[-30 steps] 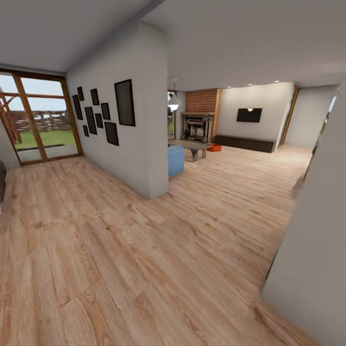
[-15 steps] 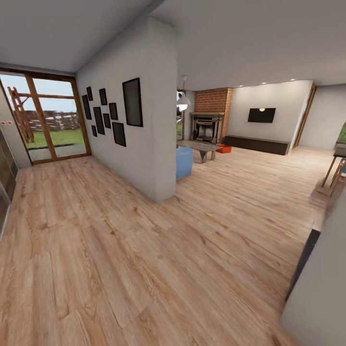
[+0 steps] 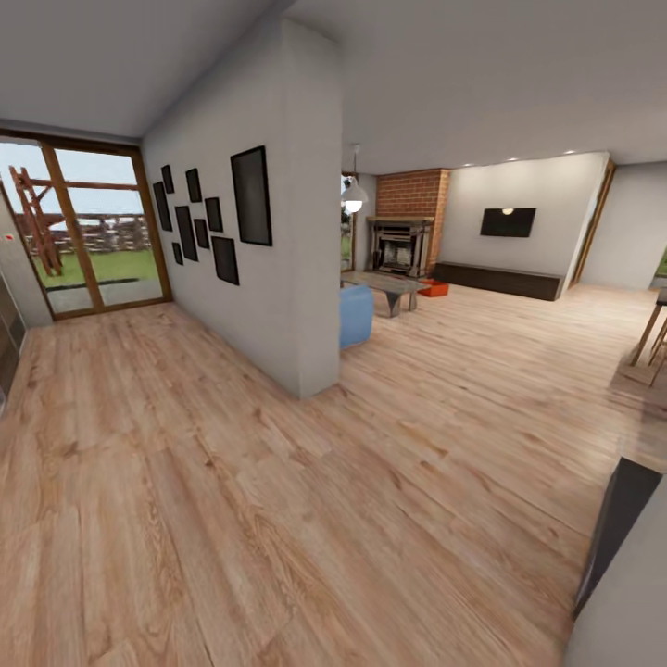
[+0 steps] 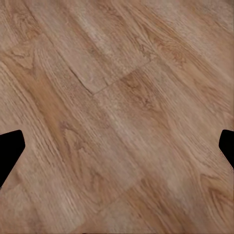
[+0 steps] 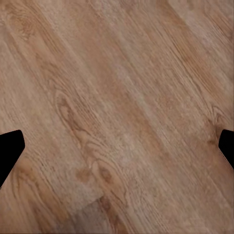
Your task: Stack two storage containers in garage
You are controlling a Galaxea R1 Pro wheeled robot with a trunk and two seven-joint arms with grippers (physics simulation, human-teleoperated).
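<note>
Far across living room, we spot one storage container (image 3: 434, 288) on wood floor (image 3: 278, 482) beside coffee table (image 3: 389, 284), near fireplace (image 3: 402, 245). Our left gripper (image 4: 117, 146) and right gripper (image 5: 117, 146) hang spread wide, empty, over planks, ready for pickup.

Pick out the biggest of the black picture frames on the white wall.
The tall black frame nearest the wall's corner; the other black frames toward the glass door are smaller.
</note>
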